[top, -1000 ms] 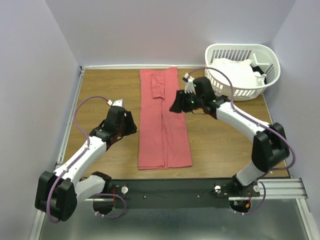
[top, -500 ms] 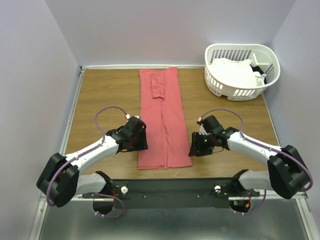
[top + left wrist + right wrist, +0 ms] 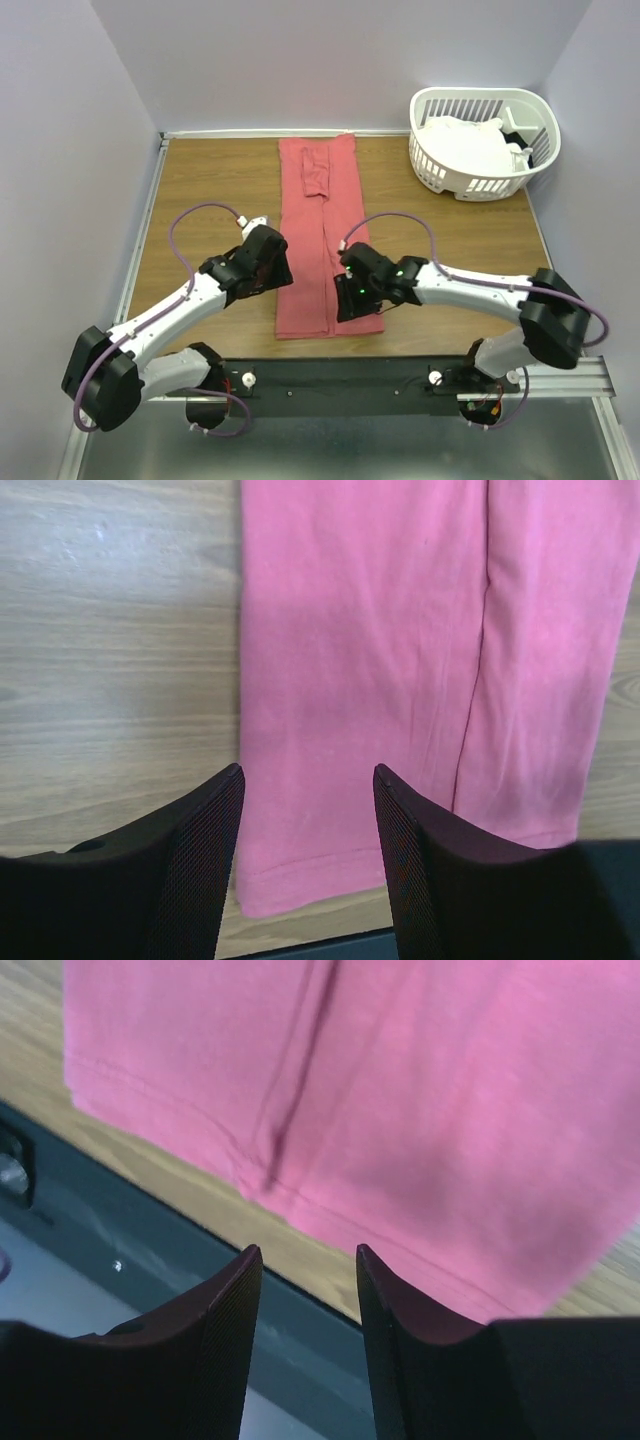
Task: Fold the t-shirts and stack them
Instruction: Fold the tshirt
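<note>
The coral-red t-shirt is folded lengthwise into a long narrow strip. It lies flat down the middle of the table, running from the far edge almost to the near one. There's a seam-like crease along its length, and near the far end a smaller folded bit sits on top. The white t-shirts are heaped in the laundry basket at the far right corner, well apart from the red one.

On my left wrist feed the left gripper has its fingers spread with nothing between them. It's looking down at the near left part of the red strip, with the hem corner and bare wood showing in the gap. From the top camera it sits right at the strip's left edge, roughly two thirds of the way toward me.

The right gripper is spread too and holding nothing. It's over the near right corner of the shirt, and its camera shows the hem, a sliver of table and the dark rail along the near edge. Neither set of fingers touches the fabric; both hover above it.
</note>
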Tool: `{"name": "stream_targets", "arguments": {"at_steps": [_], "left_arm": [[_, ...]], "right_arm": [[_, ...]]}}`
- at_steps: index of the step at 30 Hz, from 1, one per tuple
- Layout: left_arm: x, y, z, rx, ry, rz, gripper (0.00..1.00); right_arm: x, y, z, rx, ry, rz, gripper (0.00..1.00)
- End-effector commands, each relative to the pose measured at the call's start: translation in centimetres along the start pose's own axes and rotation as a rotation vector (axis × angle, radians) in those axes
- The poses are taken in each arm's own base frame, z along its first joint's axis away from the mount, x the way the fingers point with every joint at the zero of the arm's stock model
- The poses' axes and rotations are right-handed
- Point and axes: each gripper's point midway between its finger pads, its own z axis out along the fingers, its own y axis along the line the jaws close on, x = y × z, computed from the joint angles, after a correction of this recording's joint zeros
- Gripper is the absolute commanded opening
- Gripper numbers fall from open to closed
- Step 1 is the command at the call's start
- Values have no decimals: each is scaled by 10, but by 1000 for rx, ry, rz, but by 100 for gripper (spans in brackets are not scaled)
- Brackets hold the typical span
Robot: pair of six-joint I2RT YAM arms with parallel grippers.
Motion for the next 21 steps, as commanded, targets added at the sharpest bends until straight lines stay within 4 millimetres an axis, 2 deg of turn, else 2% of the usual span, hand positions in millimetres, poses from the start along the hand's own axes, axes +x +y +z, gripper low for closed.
{"name": "stream_targets", "arguments": {"at_steps": [1,2,3,6,8,12,16,21], "left_arm": [[-22,17,-4,-60,-86,-44,63],[-26,20,-6,-62,-100,-37,63],[-31,25,-6,-71,-117,-40,63],[-53,47,-11,-115,-175,-52,63],[-70,64,-18,-146,-224,-84,63],[-100,76,-32,-162,-328,-99,63],[-104,84,-29,-180,-386,-108,62],[-106,82,-23,-156,-417,-137,62]], "right_arm": [[0,-2,18,177,-18,-17,49],[6,-6,28,220,9,-26,49],[2,1,28,240,-10,-51,48],[11,-3,37,330,17,-85,47],[9,5,40,323,15,-95,47],[9,10,47,348,12,-101,44],[8,6,47,401,15,-101,42],[15,-5,46,463,35,-105,39]]}}
